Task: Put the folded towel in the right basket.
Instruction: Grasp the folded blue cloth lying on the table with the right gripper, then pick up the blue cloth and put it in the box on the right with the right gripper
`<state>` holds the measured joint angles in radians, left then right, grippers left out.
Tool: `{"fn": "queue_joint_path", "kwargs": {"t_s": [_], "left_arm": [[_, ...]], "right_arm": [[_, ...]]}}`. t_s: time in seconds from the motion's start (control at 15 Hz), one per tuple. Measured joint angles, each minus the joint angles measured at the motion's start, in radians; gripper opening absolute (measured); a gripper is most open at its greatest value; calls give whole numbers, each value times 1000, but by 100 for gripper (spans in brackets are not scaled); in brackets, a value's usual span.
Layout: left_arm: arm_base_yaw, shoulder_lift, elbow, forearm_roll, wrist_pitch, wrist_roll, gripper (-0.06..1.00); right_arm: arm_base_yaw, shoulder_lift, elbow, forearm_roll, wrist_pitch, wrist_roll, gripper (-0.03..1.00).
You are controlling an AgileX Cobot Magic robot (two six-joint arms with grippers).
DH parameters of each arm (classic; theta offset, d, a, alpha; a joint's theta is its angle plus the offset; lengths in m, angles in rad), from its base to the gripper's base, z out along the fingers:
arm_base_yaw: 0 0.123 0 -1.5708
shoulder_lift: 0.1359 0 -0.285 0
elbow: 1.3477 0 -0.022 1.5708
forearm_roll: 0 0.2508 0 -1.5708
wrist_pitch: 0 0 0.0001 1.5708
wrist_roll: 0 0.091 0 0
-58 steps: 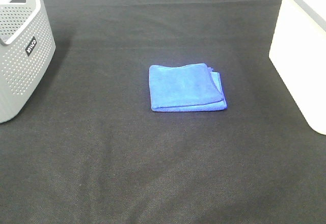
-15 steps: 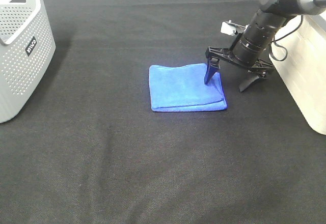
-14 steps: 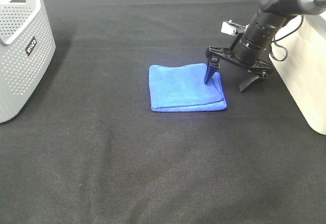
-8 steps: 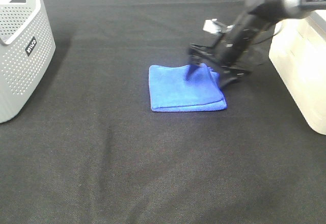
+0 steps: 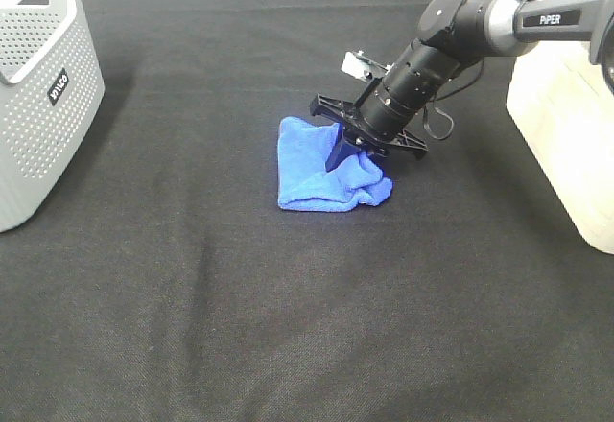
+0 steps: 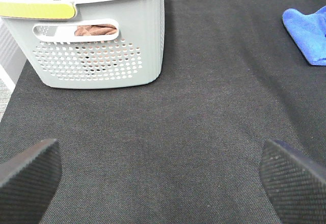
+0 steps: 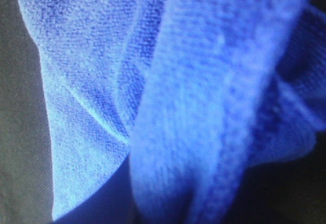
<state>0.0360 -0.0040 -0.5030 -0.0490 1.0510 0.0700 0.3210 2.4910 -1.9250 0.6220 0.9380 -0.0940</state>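
Observation:
The blue towel [image 5: 321, 173] lies crumpled in the middle of the black table; its right side is bunched up into a ridge. My right gripper [image 5: 353, 146] is down on the towel's upper middle, and its jaws are closed on the bunched cloth. The right wrist view is filled by a raised fold of the towel [image 7: 204, 107]; the fingers are hidden there. The white right basket [image 5: 566, 105] stands at the right edge. My left gripper [image 6: 163, 183] is open and empty, high over the table near the grey basket; a corner of the towel [image 6: 310, 30] shows there.
A grey perforated basket [image 5: 38, 86] stands at the far left; in the left wrist view this basket [image 6: 102, 56] holds brown and grey cloth. The black right arm [image 5: 460, 34] reaches in from the upper right, in front of the white basket.
My right gripper came in from the right, moved left across the towel and closed, pulling its right edge inward. The towel went from a flat folded square to a crumpled bunch.

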Motion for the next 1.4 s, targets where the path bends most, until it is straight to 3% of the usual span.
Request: {"fn": "queue_joint_path", "kwargs": {"t_s": [0.13, 0.27, 0.53, 0.87, 1.0, 1.13, 1.2, 1.4], "left_arm": [[0, 0, 0, 0, 0, 0, 99], [0, 0, 0, 0, 0, 0, 99], [0, 0, 0, 0, 0, 0, 99], [0, 0, 0, 0, 0, 0, 99], [0, 0, 0, 0, 0, 0, 99], [0, 0, 0, 0, 0, 0, 99], [0, 0, 0, 0, 0, 0, 99], [0, 0, 0, 0, 0, 0, 99]], "right_arm": [[6, 0, -51, -11, 72, -9, 22], [15, -27, -163, -11, 206, -9, 22], [16, -92, -323, -27, 265, 0, 22], [1, -396, -338, -300, 277, 41, 22], [-84, -522, -332, -336, 278, 42, 22], [-303, -635, -298, -353, 277, 42, 22], [-303, -635, -298, -353, 277, 42, 22], [-535, -652, -188, -366, 277, 42, 22]]}}
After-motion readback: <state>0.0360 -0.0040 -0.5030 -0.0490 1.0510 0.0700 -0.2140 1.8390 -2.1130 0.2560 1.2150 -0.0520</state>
